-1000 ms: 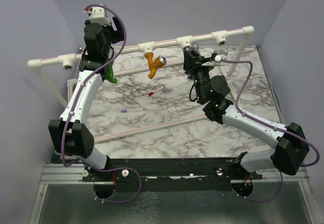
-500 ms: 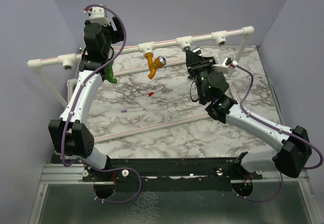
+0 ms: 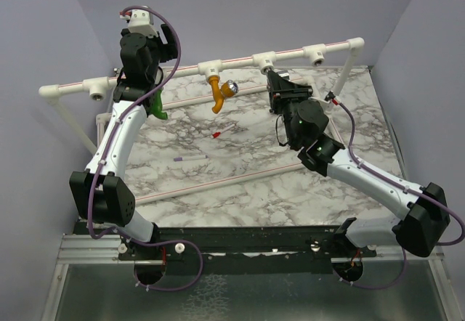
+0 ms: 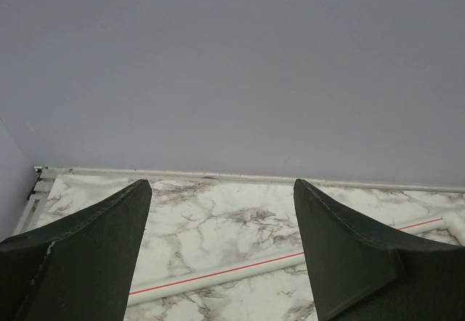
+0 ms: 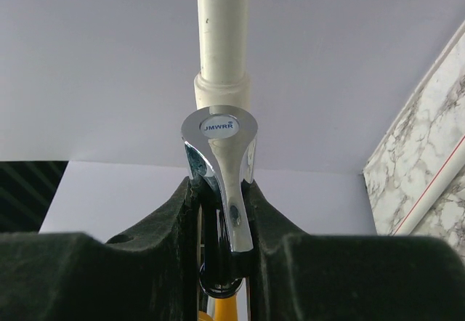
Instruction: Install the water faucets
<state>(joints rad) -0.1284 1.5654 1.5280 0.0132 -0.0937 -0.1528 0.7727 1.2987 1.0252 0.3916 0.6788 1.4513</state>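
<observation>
Table (image 3: 240, 183): marble top.
Purple-tipped pen (image 3: 190, 158): lying flat on the table.
Red-tipped pen (image 3: 221, 131): lying just beyond it, apart.
Right gripper (image 5: 220, 184): jaws narrow, clamped on the grey faucet (image 5: 218, 128), whose top sits at a tee of the pipe rail (image 3: 232, 60).
Mustard faucet (image 3: 220, 92): hanging from the next tee leftward.
Green faucet (image 3: 158, 107): below the rail, beside the left arm, mount hidden.
Left gripper (image 4: 221, 187): jaws wide, nothing between them, raised above the rail.

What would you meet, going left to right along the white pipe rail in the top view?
left empty tee → green faucet → mustard-orange faucet → grey metal faucet, gripped by the right tool → right empty tee
</observation>
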